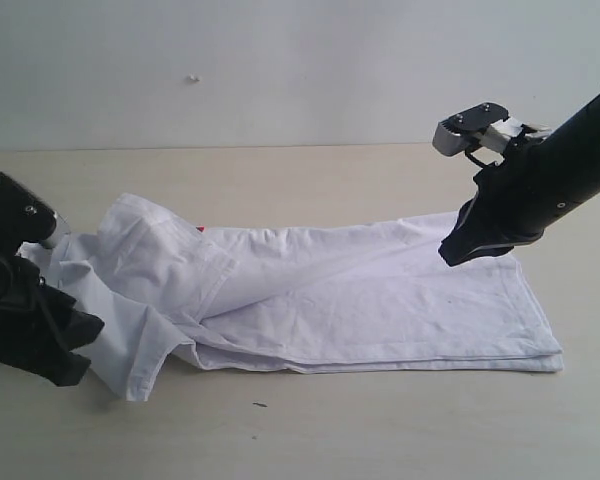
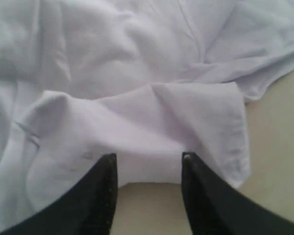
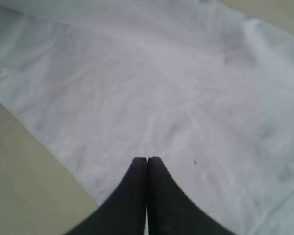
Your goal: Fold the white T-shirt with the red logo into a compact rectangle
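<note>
Lying half-folded along the worktop [image 1: 400, 440], shirt [image 1: 380, 300] bunches toward the left edge. Left gripper [image 2: 149, 169] jaws open above and short of the sleeve; right gripper [image 3: 147, 161] jaws closed, empty. Risk: a shallow pinch drags the fold askew.

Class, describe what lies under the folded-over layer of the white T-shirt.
Only a sliver of the red logo shows beneath the white T-shirt; its lettering is covered. The table lies underneath.
</note>
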Robot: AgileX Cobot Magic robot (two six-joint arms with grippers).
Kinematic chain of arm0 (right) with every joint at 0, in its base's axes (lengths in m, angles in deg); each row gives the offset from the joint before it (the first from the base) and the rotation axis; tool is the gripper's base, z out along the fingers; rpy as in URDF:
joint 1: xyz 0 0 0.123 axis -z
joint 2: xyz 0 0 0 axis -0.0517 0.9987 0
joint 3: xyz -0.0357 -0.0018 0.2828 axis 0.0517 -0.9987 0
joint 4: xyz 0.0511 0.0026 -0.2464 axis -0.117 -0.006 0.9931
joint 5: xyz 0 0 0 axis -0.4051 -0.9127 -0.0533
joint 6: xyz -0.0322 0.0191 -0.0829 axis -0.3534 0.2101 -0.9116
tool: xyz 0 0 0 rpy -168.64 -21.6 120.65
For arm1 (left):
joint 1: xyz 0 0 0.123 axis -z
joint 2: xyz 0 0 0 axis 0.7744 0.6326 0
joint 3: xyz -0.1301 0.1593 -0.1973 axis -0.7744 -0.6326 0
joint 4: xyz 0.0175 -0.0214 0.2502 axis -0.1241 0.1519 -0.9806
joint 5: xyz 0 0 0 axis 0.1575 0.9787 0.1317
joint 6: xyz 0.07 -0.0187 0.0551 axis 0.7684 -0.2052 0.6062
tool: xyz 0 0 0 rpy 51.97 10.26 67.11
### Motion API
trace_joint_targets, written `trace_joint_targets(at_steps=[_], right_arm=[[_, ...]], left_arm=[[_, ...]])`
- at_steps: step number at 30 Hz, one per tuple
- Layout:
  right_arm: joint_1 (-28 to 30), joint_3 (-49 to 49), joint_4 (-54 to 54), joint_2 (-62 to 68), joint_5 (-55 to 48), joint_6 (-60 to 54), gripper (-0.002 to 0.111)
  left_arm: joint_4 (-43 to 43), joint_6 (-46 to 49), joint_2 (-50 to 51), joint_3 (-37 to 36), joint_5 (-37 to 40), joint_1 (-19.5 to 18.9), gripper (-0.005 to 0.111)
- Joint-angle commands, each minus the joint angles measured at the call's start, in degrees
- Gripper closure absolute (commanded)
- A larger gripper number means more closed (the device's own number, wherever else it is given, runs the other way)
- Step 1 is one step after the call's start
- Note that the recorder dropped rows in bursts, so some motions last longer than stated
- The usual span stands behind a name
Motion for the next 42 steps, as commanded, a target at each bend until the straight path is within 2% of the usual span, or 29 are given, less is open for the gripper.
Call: trace_joint_targets(at_steps=[1,4,8,15,20,25,28,31,33,37,42], right_arm=[[0.1,0.3,-0.1,-0.6,-0.5,-0.4,0.108],[0.1,0.3,-1.0,-0.6,-0.4,-0.4,0.108],[0.1,0.3,-1.2,-0.6,-0.9,-0.4,0.108],[0.1,0.3,-1.2,-0.6,-0.8,-0.4,0.108],[0.1,0.3,-1.4,-0.6,-0.6,-0.4,0.108],[0.1,0.3,-1.4,-0.6,-0.6,-0.4,0.108],[0.1,0.3,-1.4,-0.6,-0.6,-0.4,0.108],[0.1,0.3,-1.4,-0.6,-0.6,-0.4,0.108],[0.1,0.3,-1.4,-0.6,-0.6,-0.4,0.108],[0.1,0.3,-1.4,-0.6,-0.6,-0.4,0.108],[0.1,0.3,-1.4,-0.6,-0.6,-0.4,0.108]], left_arm=[[5.6,-1.8,0.2,0.2,7.5,0.1,0.051],[6.1,-1.8,2.3,0.2,10.8,0.1,0.046],[13.8,-1.7,6.8,0.2,12.3,0.1,0.046],[15.5,-1.2,9.6,0.2,8.1,0.3,0.046],[15.5,-0.8,10.2,0.2,2.0,3.1,0.046],[15.7,-0.3,13.2,0.2,-0.7,6.2,0.047],[15.9,-0.3,15.1,0.3,-2.3,7.8,0.058],[15.8,-0.3,15.5,0.7,-3.7,8.6,0.082],[15.8,-0.3,15.2,1.7,-3.9,8.6,0.105],[15.3,-0.2,13.9,3.7,-4.1,8.6,0.107],[9.9,-0.2,11.7,6.4,-4.9,8.6,0.107]])
